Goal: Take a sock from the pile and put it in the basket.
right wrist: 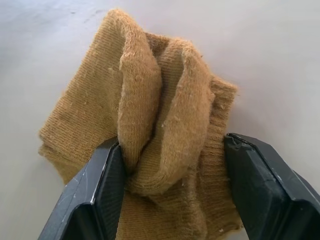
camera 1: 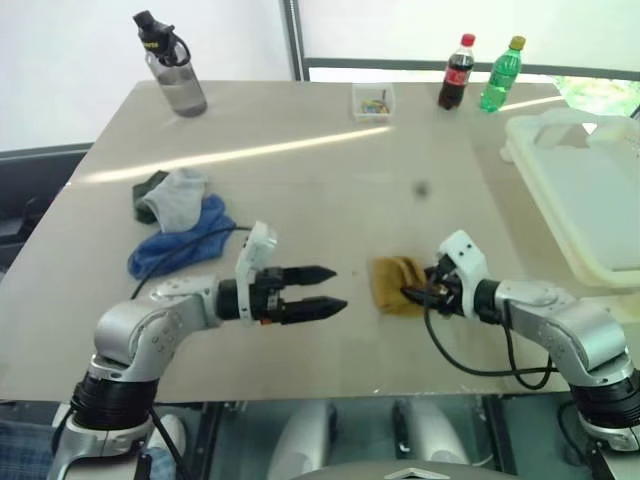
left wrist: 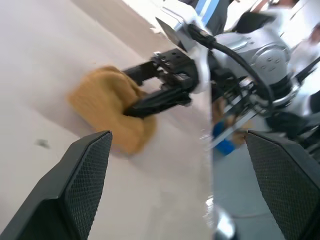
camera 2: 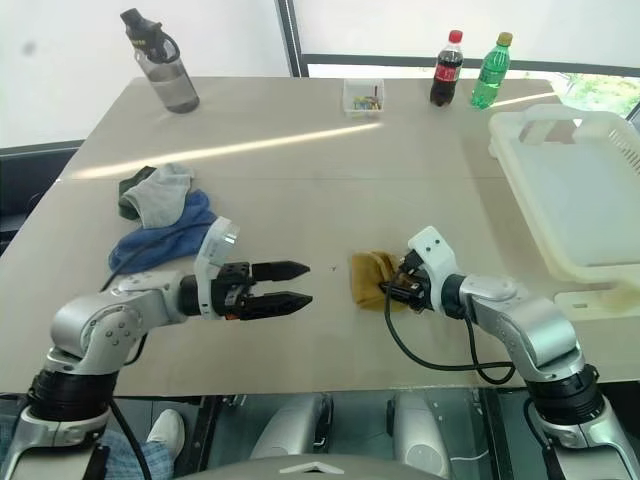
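Observation:
The mustard-yellow sock lies bunched on the table in front of me, right of centre. My right gripper reaches it from the right and is still open around a raised fold of the sock, one black finger on each side. My left gripper hovers open a short way left of the sock, pointing toward it and holding nothing. The pile of blue, light grey and dark socks sits at the table's left. The cream-white basket stands at the right edge.
A grey water bottle stands at the far left corner. A small clear box, a cola bottle and a green bottle line the far edge. Bare tabletop separates the sock from the basket.

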